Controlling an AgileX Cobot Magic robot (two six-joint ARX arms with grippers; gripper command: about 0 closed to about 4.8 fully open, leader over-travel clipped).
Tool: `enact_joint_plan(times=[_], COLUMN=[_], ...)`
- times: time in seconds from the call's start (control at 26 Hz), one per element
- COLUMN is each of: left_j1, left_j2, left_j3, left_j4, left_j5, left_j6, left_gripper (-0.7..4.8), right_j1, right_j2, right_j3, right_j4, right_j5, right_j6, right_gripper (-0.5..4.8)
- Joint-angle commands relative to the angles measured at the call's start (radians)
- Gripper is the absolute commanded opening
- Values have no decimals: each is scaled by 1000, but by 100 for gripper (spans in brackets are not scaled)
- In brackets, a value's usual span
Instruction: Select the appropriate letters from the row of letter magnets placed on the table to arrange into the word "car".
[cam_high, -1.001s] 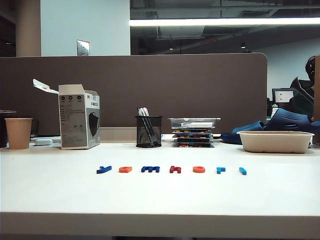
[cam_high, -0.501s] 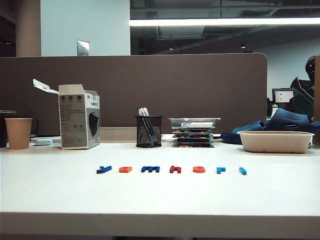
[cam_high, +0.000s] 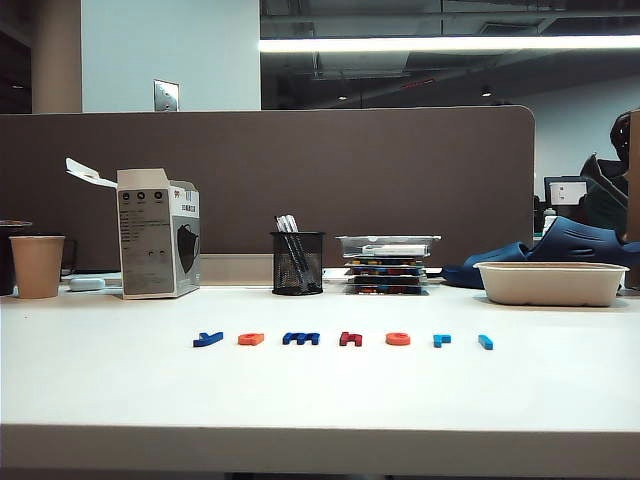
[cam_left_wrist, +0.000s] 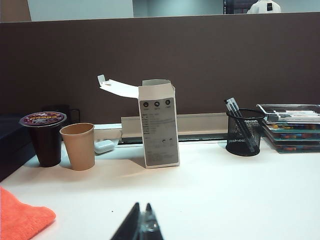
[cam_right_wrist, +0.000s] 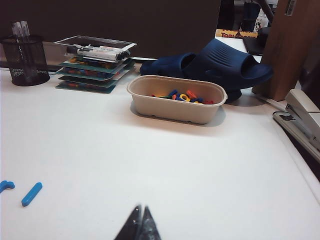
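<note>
The row of letter magnets lies across the middle of the white table (cam_high: 320, 400). From the left come a dark-blue "y" (cam_high: 208, 339), the orange "a" (cam_high: 251, 339), a dark-blue "m" (cam_high: 300, 339), a dark-red "h" (cam_high: 350, 339), the orange-red "c" (cam_high: 398, 339), the light-blue "r" (cam_high: 442, 340) and a light-blue bar (cam_high: 485, 342). Neither arm shows in the exterior view. My left gripper (cam_left_wrist: 142, 205) hangs shut over bare table, holding nothing. My right gripper (cam_right_wrist: 141, 207) is shut and empty too, with the light-blue bar (cam_right_wrist: 31, 194) and the "r" (cam_right_wrist: 6, 186) off to one side.
Along the back stand a paper cup (cam_high: 38, 266), an open white box (cam_high: 158, 245), a mesh pen holder (cam_high: 298, 263), stacked trays (cam_high: 388, 265) and a beige tub (cam_high: 550, 283) of spare letters. An orange cloth (cam_left_wrist: 20, 217) and a stapler (cam_right_wrist: 300, 117) lie near the table's ends.
</note>
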Motion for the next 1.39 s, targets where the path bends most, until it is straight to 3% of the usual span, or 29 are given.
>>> enact_joint_plan(times=[0.04,0.23,0.62,0.89,1.04,1.23,1.39], left_j1=[2,2,1,2,2,2,1], left_j2=[1,1,2,23,148,396,638], left_j3=[4,49,331,520,682,964,1262], left_j4=[13,-17,-375,-539,-600,-698,-919], left_j5=[3,45,265,418,489,496,523], left_j6=[-3,-3,-16,-172,-237,-274,-315], left_gripper=[-5,-5,-5,-5,-5,-5,-5], right_j1=[1,1,1,1,1,1,1], right_j2=[-8,-8,-8,-8,-8,-8,-8], right_j3=[-5,-5,-5,-5,-5,-5,-5], right_j4=[13,13,13,13,13,12,11], right_j5=[1,1,1,1,1,2,2], right_j6=[-3,-3,-3,-2,-2,-3,-3], right_gripper=[-5,-5,-5,-5,-5,-5,-5])
